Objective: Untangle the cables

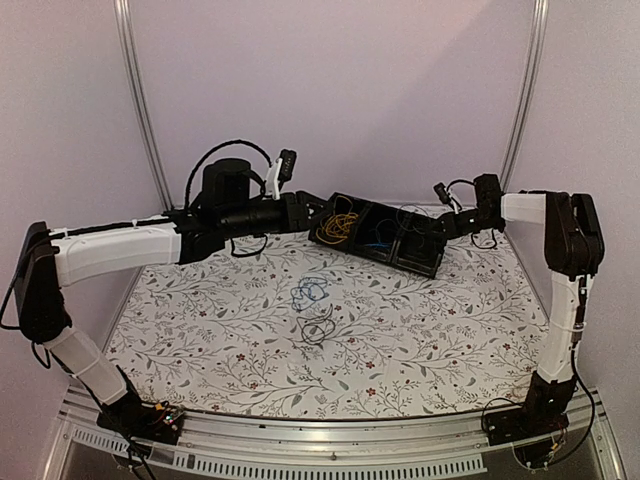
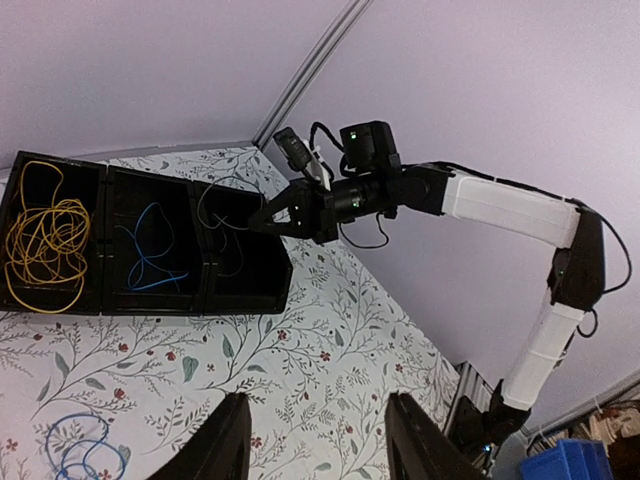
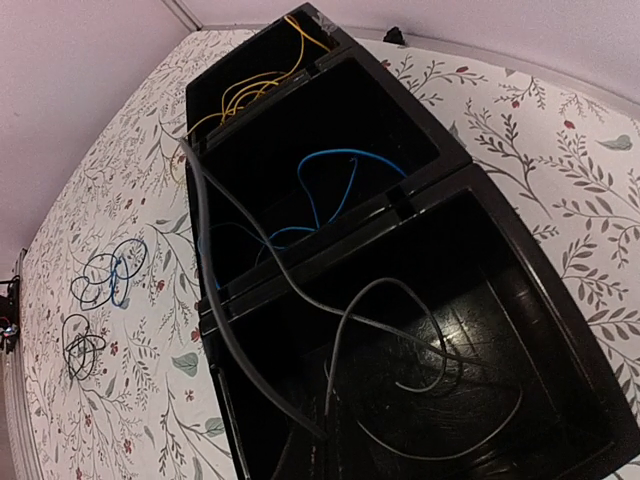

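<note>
1. Status. The black tray stands at the far side of the table. It holds a yellow cable in one end compartment, a blue cable in the middle one and a grey cable in the other end compartment. A blue bundle and a black bundle lie on the floral cloth, near each other. The views do not show whether they are linked.

2. Grippers. The right gripper reaches over the rim of the compartment with the grey cable. Its fingertips are closed, most likely pinching the grey cable. The left gripper hovers above the cloth, fingers partly open and empty.

3. Procedure. The step appears to be depositing the grey cable.
- Lower it until the whole loop lies below the rim.
- Part the fingers fully.
- Retract straight up, so that no strand drags out.

4. Caution. One grey strand crosses the divider towards the blue compartment. Avoid snagging it.
</note>
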